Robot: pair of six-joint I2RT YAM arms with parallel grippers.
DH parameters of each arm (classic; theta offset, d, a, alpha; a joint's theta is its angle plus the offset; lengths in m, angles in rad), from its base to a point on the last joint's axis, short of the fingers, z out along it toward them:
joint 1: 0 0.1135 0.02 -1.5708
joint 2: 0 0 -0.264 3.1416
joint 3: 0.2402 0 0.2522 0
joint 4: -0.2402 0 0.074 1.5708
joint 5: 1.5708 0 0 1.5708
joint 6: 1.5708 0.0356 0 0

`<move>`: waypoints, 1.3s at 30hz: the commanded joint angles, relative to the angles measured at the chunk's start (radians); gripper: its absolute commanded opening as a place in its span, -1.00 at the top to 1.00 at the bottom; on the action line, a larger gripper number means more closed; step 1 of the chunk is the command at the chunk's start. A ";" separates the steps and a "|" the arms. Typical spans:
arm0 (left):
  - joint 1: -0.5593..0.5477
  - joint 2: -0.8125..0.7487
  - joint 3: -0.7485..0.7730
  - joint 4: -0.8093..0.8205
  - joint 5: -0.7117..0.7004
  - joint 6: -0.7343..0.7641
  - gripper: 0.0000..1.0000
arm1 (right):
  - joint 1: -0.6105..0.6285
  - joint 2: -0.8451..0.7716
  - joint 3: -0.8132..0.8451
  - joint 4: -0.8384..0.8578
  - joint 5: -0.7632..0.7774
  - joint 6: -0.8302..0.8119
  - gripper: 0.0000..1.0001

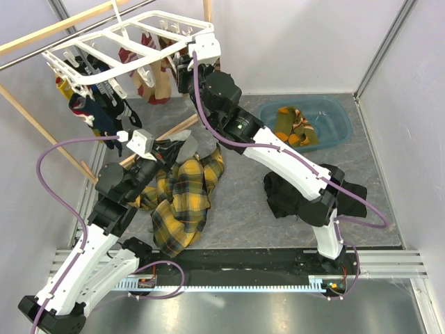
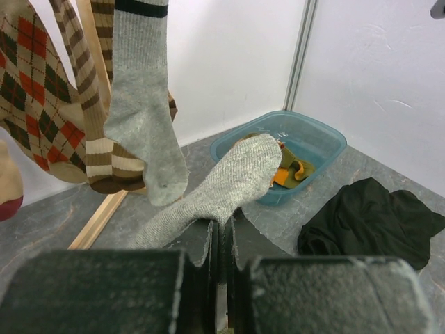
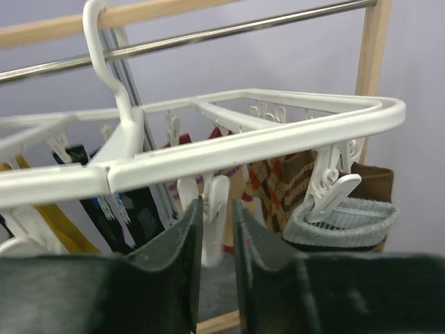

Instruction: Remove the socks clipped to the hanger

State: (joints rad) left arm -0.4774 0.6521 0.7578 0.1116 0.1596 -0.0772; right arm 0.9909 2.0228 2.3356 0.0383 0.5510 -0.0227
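The white hanger (image 1: 125,43) hangs on the rail at the back left, also in the right wrist view (image 3: 243,142). Several socks are clipped to it: navy (image 1: 104,117), red-white (image 1: 147,73), brown argyle (image 2: 35,104), brown striped (image 2: 90,132) and a grey one (image 2: 142,104) held by its cuff (image 3: 341,226). My right gripper (image 3: 217,209) is up at the hanger's near edge (image 1: 183,67), its jaws slightly apart on either side of an empty white clip (image 3: 217,216). My left gripper (image 2: 224,226), lower down (image 1: 170,149), is shut on a loose grey sock (image 2: 233,177).
A blue tub (image 1: 341,122) at the back right holds orange-olive socks (image 1: 292,125). A black garment (image 1: 285,195) lies under the right arm. A yellow plaid cloth (image 1: 184,198) lies beside the left arm. The wooden rack's legs (image 1: 42,132) stand at the left.
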 commanded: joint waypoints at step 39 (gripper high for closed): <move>-0.004 0.067 0.046 0.045 0.468 -0.065 0.96 | 0.005 -0.705 -1.052 -0.152 -0.682 -0.504 0.11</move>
State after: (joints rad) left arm -0.4789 0.7216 0.7715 0.1295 0.6304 -0.1184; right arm 0.9924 1.3128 1.2156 -0.2184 -0.1837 -0.5529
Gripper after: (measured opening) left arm 0.044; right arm 0.643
